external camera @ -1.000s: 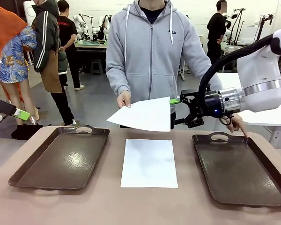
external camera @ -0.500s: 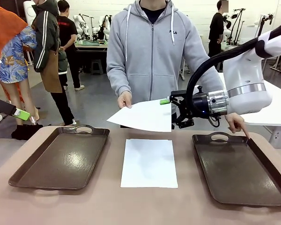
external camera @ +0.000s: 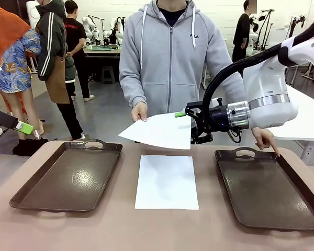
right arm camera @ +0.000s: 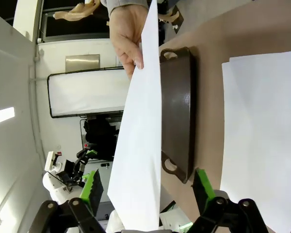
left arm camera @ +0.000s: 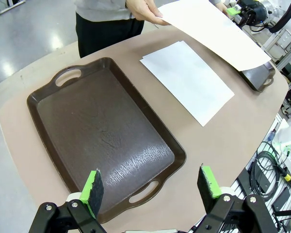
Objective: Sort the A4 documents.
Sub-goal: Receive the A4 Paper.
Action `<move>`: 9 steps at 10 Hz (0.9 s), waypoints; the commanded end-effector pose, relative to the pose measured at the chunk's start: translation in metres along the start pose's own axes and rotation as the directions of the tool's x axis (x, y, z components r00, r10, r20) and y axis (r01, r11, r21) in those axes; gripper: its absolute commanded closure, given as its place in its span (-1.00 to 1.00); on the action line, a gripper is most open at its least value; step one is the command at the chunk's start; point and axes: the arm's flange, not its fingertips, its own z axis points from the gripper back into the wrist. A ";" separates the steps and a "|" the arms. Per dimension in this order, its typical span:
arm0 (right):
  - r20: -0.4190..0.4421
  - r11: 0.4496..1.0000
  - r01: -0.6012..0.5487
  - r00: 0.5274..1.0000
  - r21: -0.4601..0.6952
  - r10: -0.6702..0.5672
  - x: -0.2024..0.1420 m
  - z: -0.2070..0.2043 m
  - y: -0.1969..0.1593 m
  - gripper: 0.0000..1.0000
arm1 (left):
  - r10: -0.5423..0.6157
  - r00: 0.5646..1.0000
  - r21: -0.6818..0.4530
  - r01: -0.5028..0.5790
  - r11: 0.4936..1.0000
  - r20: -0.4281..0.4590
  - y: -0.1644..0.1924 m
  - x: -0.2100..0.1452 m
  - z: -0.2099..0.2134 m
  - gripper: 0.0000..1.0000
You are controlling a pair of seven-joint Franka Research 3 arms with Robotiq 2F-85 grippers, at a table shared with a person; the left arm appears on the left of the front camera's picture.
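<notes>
White A4 sheet [external camera: 159, 130], held at one corner by the person's hand [external camera: 138, 111], hangs in the air with its opposite edge passing between the right fingers [right arm camera: 93, 187], which stand spread on either side and do not pinch it. Below those fingers and a little aside, a second sheet [external camera: 166, 181] lies flat on the desk [external camera: 120, 230], between a left tray [external camera: 68, 175] and a right tray [external camera: 272, 193]. The left fingers [left arm camera: 92, 191] are spread wide with nothing between them, and the left tray lies straight ahead of them.
</notes>
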 end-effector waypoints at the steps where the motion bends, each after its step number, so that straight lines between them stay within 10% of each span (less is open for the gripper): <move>1: 0.010 0.997 0.035 0.999 0.076 -0.036 0.006 -0.004 -0.002 -0.64 | -0.008 1.000 -0.006 0.008 1.000 0.009 0.002 0.000 -0.001 -1.00; 9: -0.039 0.984 0.093 0.995 0.152 -0.088 0.001 -0.012 -0.019 0.87 | -0.008 1.000 -0.006 0.008 1.000 0.009 0.002 0.000 -0.001 -1.00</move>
